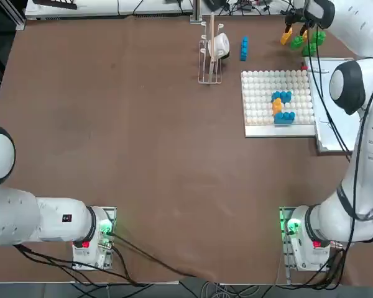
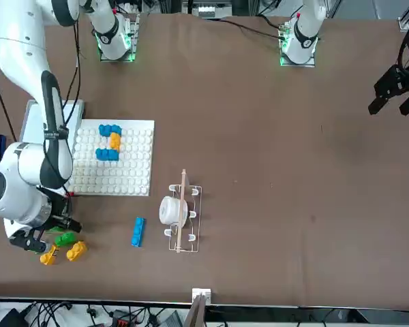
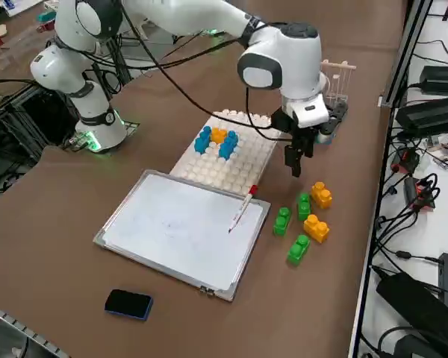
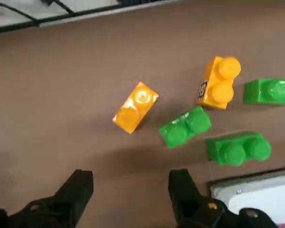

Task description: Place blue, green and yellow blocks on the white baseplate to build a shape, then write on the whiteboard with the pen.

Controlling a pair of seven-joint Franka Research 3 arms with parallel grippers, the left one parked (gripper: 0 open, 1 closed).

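My right gripper (image 4: 132,190) hangs open over the far right corner of the table, a little above the brown surface, with nothing between its fingers. Beyond its fingertips lie loose blocks: a yellow one (image 4: 135,107), a green one (image 4: 185,127), another yellow one (image 4: 218,81) and two more green ones (image 4: 238,148). A loose blue block (image 1: 244,48) lies further left. The white baseplate (image 1: 261,93) carries a stack of blue and orange bricks (image 1: 282,107). The whiteboard (image 3: 172,231) lies beside the plate, with the pen (image 3: 241,209) resting on its edge near the green blocks.
A small wire rack with a wooden stick and a white roll (image 1: 211,53) stands left of the blue block. A dark blue eraser (image 3: 128,303) lies near the whiteboard's near corner. The table edge and cables run close to the loose blocks.
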